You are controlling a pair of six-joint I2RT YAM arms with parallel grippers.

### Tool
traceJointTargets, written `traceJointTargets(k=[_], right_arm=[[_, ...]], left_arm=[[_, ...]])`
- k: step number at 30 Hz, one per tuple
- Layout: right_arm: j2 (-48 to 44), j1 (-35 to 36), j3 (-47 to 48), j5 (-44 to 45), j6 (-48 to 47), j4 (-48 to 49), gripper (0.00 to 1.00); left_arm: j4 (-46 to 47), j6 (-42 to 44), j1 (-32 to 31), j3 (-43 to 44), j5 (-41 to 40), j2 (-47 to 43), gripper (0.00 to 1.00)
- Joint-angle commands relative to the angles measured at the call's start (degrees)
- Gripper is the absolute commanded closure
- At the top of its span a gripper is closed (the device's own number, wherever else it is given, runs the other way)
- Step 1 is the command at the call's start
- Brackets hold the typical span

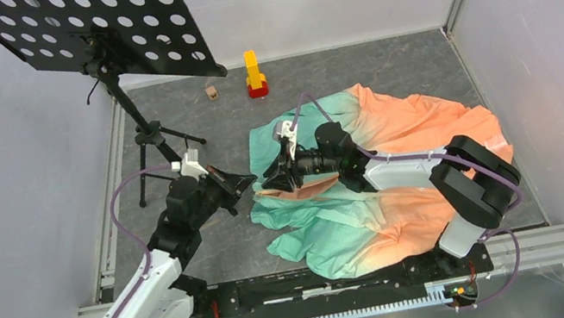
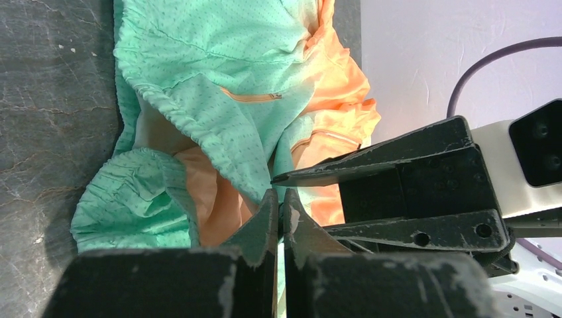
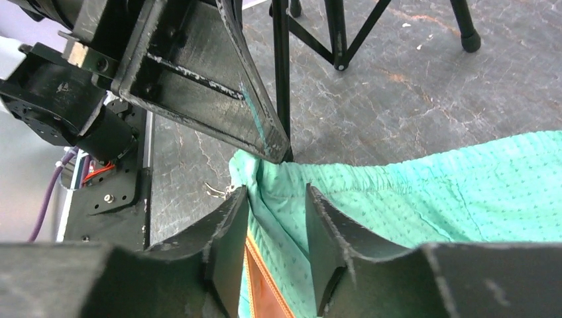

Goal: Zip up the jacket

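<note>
Over at the far left corner of the counter [image 1: 393,61] a black music stand [image 1: 93,26] is looming, its perforated metal desk tilting over a thin tripod, and a little wooden cube [image 1: 211,92] and a yellow-and-red plastic block [image 1: 253,72] are sitting by the far edge. Coming right, the left gripper [image 2: 279,212] is showing its fingers pressed together with barely a sliver between them, and from the right wrist view it seems to be nipping the jacket's green hem corner, the cloth peaking up to its tip. Meeting it nose to nose, the right gripper [image 3: 277,218] is standing spread, its rough black fingers straddling a fold of the same edge without clamping it, an orange zipper tape [image 3: 265,291] showing just below. The jacket [image 1: 335,233] is lying crumpled across the middle and right of the counter, reaching towards the right and near edges, thin dotted fabric fading from mint to peach, gathered elastic at the hem, an orange pocket zip [image 2: 252,97] lying flat. I'm reading this as the opening step: finding and steadying the zipper's bottom end. A metal slider is showing at the hem corner, and the front is looking unzipped. Next, the right fingers are needing to close on the slider or tape while the left is holding the hem taut.
</note>
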Motion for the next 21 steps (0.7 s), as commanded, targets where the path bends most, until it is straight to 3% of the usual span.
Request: traceJointTargets(k=[1, 4, 8, 17, 18, 21], right_arm=[[-0.2, -0.1, 0.1, -0.9, -2.2, -0.2, 0.62], [-0.3, -0.2, 0.1, -1.7, -1.3, 1.1, 0.68], [-0.1, -0.2, 0.2, -3.3, 0.1, 3.1, 0.83], [0.0, -0.1, -0.4, -3.6, 2.0, 6.1, 1.0], [-0.1, 0.0, -0.6, -3.4, 2.5, 6.8, 1.0], [-0.5, -0.1, -1.0, -2.9, 3.2, 7.9, 1.0]], left_arm=[[1.3, -0.4, -0.3, 0.9, 0.1, -0.8, 0.98], [1.3, -0.3, -0.3, 0.8, 0.3, -1.0, 0.98], [1.9, -0.4, -0.3, 0.5, 0.5, -1.2, 0.98], [2.5, -0.8, -0.3, 0.6, 1.1, -1.4, 0.98], [2.3, -0.9, -0.3, 0.6, 1.0, -1.4, 0.94], [0.6, -0.8, -0.3, 1.0, 1.1, -1.3, 0.69]])
